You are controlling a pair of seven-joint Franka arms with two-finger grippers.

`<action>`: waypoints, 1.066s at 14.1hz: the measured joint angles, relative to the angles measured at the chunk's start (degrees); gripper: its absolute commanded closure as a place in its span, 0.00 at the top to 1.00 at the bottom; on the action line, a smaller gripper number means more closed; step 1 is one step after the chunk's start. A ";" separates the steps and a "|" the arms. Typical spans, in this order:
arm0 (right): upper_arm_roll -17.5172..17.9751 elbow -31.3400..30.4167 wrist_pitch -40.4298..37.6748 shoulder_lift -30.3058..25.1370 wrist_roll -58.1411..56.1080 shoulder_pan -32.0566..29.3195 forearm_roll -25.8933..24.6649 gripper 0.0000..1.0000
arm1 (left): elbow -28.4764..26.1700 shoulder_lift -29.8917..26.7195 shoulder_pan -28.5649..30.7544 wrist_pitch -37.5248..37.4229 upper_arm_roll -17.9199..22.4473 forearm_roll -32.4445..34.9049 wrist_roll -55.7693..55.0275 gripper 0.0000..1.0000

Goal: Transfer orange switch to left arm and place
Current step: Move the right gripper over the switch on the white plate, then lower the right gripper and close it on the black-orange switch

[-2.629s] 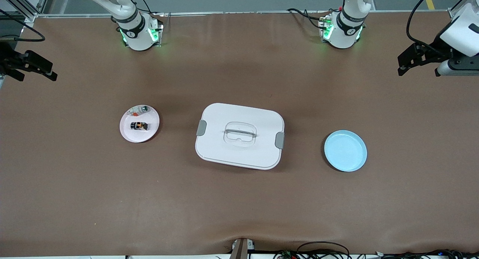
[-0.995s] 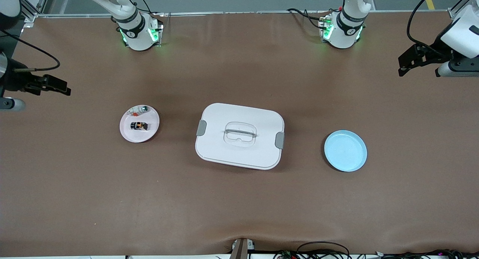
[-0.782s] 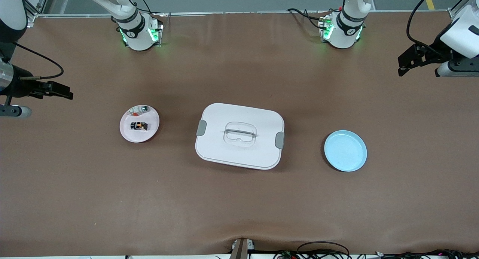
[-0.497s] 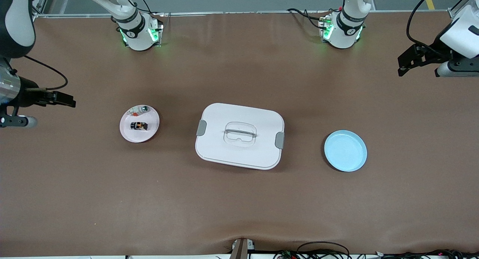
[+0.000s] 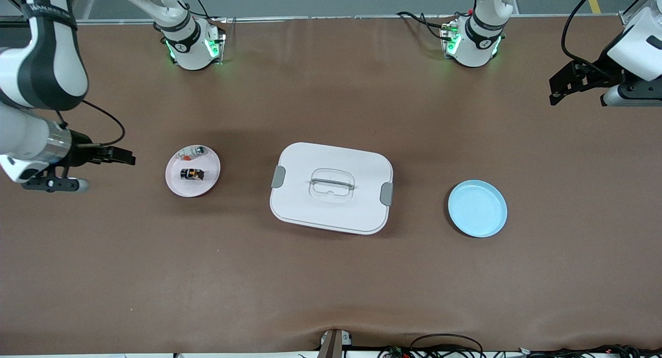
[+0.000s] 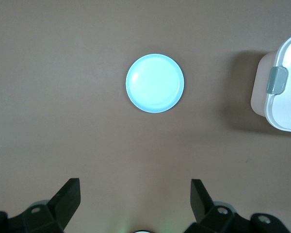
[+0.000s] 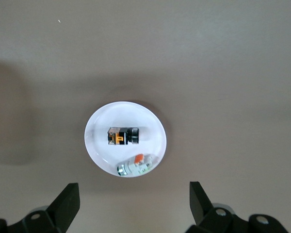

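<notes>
2 white arms stand at a brown worktop [image 5: 331, 285]. The orange switch [image 5: 192, 174] lies on a pink plate [image 5: 176, 184], toward the right arm's end of the worktop. A small silvery part with a red bit [image 5: 191, 151] lies on the same plate, just beside the switch and farther from the front camera.

The box [image 5: 331, 188] sits in the middle of the worktop, with its lid on and 2 grey latches [image 5: 278, 176] on its sides. A blue plate [image 5: 477, 208] lies between the box and the left arm's end of the worktop. It has nothing on it.

The right gripper [image 5: 123, 158] hangs over the bare worktop near the pink plate, toward the right arm's end. Its jaws are wide apart and hold nothing. In the right wrist view, the switch [image 7: 122, 136] shows on the plate [image 7: 99, 141].

The left gripper [image 5: 561, 89] waits over the left arm's end of the worktop, well apart from the blue plate. Its jaws are wide apart and hold nothing.
</notes>
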 measured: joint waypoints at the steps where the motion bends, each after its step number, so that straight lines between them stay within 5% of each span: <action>1: 0.04 -2.43 2.75 -0.10 0.00 0.04 0.21 1.00 | -0.01 0.01 0.00 0.00 0.00 0.00 0.00 1.00; 8: 0.58 -19.20 23.12 -0.55 0.01 0.72 4.39 1.00 | -0.01 0.36 -0.03 0.00 -0.03 0.00 0.00 1.00; 15: 0.75 -25.64 33.76 -0.06 5.04 6.94 4.89 1.00 | -0.01 0.58 -0.16 0.02 -0.06 0.00 0.00 1.00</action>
